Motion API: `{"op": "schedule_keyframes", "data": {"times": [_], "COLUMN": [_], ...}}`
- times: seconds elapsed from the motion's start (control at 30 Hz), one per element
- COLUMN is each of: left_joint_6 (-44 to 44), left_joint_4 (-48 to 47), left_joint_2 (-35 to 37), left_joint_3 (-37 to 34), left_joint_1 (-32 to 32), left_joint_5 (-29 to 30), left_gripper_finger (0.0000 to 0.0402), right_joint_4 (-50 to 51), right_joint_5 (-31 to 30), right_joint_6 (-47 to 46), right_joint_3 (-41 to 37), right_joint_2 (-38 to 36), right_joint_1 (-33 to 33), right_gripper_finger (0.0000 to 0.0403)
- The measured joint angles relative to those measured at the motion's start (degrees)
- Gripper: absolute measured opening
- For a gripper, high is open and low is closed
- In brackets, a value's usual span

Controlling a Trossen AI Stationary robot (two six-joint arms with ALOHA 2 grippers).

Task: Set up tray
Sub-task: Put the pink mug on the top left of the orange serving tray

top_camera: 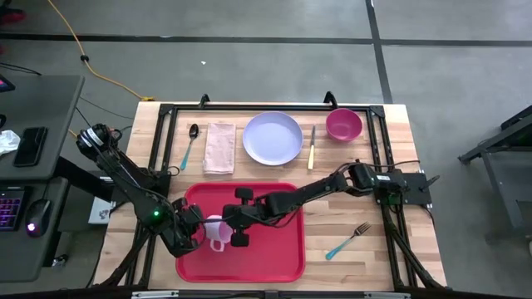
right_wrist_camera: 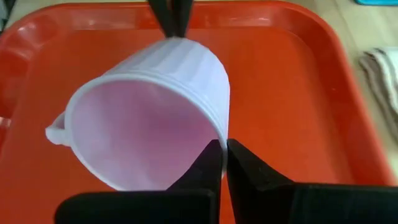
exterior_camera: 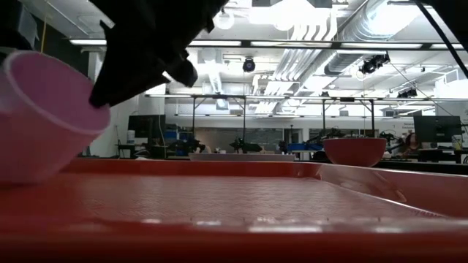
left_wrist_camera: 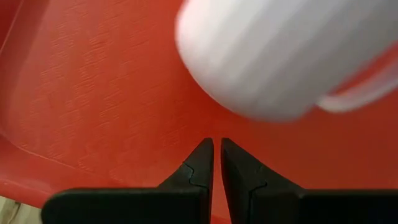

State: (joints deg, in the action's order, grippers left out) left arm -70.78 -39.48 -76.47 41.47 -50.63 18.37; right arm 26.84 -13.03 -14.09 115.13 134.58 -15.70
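A pale lavender cup (top_camera: 218, 231) lies tilted on the red tray (top_camera: 274, 257), with its mouth toward my right gripper (right_wrist_camera: 222, 158) and its handle (right_wrist_camera: 56, 134) off to one side. The right gripper, reaching in from the table's right, is shut on the cup's rim. My left gripper (left_wrist_camera: 216, 149) is slightly open. It sits at the tray's left part with its tips just behind the cup's base (left_wrist_camera: 273, 62). In the low view the cup (exterior_camera: 44, 117) shows tilted at the left, under a dark arm. My right gripper pinches the cup's rim (right_wrist_camera: 221, 138) at the side away from the handle, one finger inside the mouth and one outside on the wall. The fingers come slanting down from the table's right. The cup is tilted, mouth toward the gripper. My left gripper's slightly open tips (right_wrist_camera: 174, 25) stand at the cup's base; I cannot tell whether they touch it.
Along the table's far side lie a spoon (top_camera: 191, 145), a folded beige napkin (top_camera: 220, 148), a pale plate (top_camera: 273, 137), a knife (top_camera: 312, 148) and a magenta bowl (top_camera: 343, 124). A teal-handled fork (top_camera: 347, 241) lies right of the tray. Most of the tray's right and near parts are bare.
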Motion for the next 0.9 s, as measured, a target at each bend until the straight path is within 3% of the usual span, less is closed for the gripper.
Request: {"op": "schedule_keyframes", "data": {"times": [0.4, 0.9], "left_joint_6": [0.0, -0.4], "left_joint_4": [0.4, 0.5], "left_joint_2": [0.1, 2.4], "left_joint_3": [0.5, 0.6], "left_joint_1": [0.0, 0.0], "left_joint_5": [0.3, 2.8], "left_gripper_finger": [0.0062, 0.0062], "right_joint_4": [14.3, 20.0], "right_joint_5": [3.2, 9.2], "right_joint_6": [-4.8, -13.0], "right_joint_3": [9.8, 8.8], "right_joint_2": [0.0, -0.1], "right_joint_1": [2.7, 5.7], "right_gripper_finger": [0.0000, 0.0000]}}
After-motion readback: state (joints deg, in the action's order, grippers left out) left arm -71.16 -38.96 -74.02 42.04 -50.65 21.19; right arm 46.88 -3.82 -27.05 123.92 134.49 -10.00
